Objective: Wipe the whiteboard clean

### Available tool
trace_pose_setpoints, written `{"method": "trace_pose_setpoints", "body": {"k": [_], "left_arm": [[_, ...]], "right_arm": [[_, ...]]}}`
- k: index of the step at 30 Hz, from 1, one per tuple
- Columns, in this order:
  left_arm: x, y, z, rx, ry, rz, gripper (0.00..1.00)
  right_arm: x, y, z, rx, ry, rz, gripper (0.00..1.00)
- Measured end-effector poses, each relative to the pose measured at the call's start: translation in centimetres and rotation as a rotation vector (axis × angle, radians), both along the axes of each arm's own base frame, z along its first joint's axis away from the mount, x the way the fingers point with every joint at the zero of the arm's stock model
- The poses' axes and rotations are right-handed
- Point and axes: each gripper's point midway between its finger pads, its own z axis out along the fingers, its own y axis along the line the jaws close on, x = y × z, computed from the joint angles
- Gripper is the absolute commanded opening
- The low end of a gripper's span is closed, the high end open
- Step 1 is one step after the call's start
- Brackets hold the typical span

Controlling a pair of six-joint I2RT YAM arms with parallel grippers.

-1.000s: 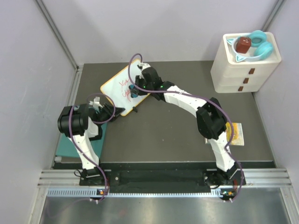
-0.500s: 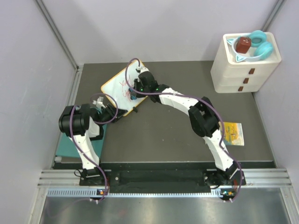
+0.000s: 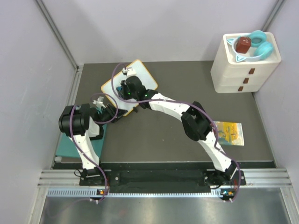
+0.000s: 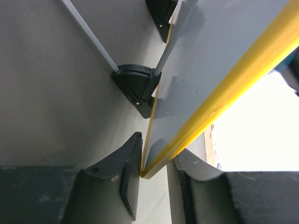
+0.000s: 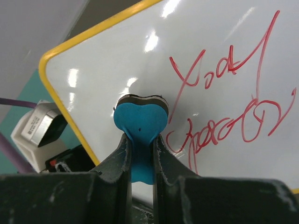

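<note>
Motion had carried the right gripper (image 3: 125, 88), jaws pinching a blue eraser (image 5: 140, 121), leftward across the whiteboard (image 3: 144, 73) at the table's (image 3: 177, 121) far left, yet red writing (image 5: 224, 112) remained, while the left gripper (image 4: 154, 163) pinched the orange rim (image 4: 224, 88).
</note>
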Motion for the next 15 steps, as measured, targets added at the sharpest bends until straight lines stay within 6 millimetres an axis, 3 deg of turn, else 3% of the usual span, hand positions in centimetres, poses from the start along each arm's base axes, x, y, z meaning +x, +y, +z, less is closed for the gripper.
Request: {"method": "trace_pose_setpoints", "body": {"k": [5,9,15], "left_arm": [[0.0,0.0,-0.1,0.003,0.000,0.002,0.31],[0.2,0.1,-0.1,0.011,-0.005,0.008,0.33],[0.2,0.1,-0.1,0.015,-0.009,0.007,0.32]], "right_arm": [[1.4,-0.3,-2.6,-0.006,0.045,-0.008,0.00],[2.2,-0.6,-2.4,0.027,0.076,-0.007,0.00],[4.2,-2.7,-2.6,0.024,0.087,-0.056,0.00]]}}
